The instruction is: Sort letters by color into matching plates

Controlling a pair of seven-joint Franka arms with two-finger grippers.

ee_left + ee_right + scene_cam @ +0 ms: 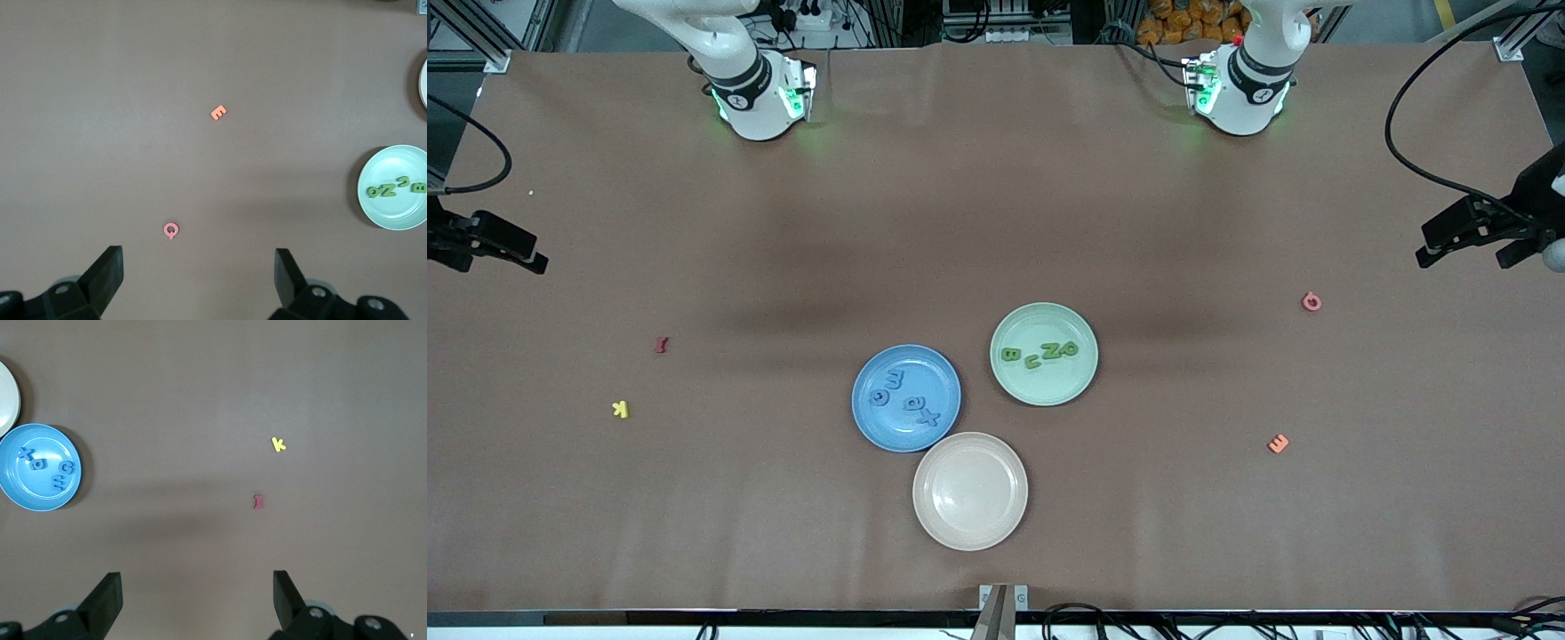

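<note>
the sorting looks finished: four chunky blue foam letters (906, 397) lie in the round bright blue plate (871, 418), and four green foam letters (1040, 353) lie in a row in the round pale mint green plate (1040, 387). no blue or green letter shows loose on the brown desk (996, 222). the round cream plate (970, 491), touching the blue one, holds nothing.

what stays out are off-colour pieces: a pink ring-shaped letter (1311, 301) and an orange e (1278, 443) lie on the desk close to the left pincer (199, 270), a red i (662, 344) and a yellow k (620, 409) close to the right pincer (197, 590). judging by the task, these need no move.

both pincers hang spread wide and empty at their own ends of the desk, well apart from the plates, each waiting. the three plates crowd together mid-desk, so room is tight only there; open desk surrounds each pincer, though each hangs close to an end edge.
</note>
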